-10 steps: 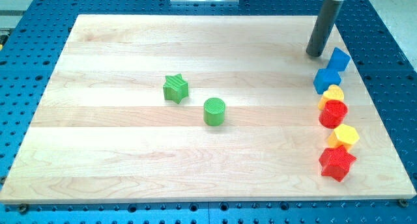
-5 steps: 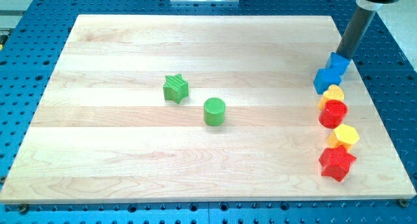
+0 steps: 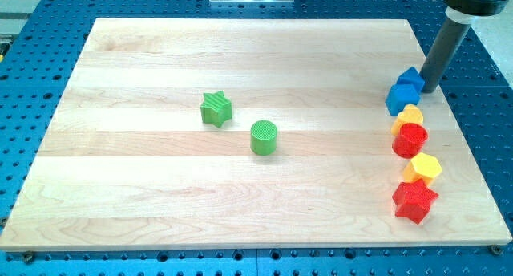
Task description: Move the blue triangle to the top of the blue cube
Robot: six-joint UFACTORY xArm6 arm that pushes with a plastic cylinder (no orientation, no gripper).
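The blue triangle [image 3: 411, 77] sits near the board's right edge, touching the upper right of the blue cube [image 3: 400, 98]. My tip [image 3: 430, 89] is down at the triangle's right side, touching or nearly touching it. The dark rod rises from there to the view's top right.
Below the blue cube runs a column of blocks: a yellow block [image 3: 410, 114], a red cylinder [image 3: 410, 139], a yellow hexagon [image 3: 424, 167] and a red star [image 3: 414, 200]. A green star [image 3: 216, 108] and a green cylinder [image 3: 264, 137] sit mid-board. The wooden board's right edge [image 3: 449, 107] is close.
My tip moved from the triangle's upper left around to its right side. The blue triangle shifted left and slightly down, closer over the blue cube.
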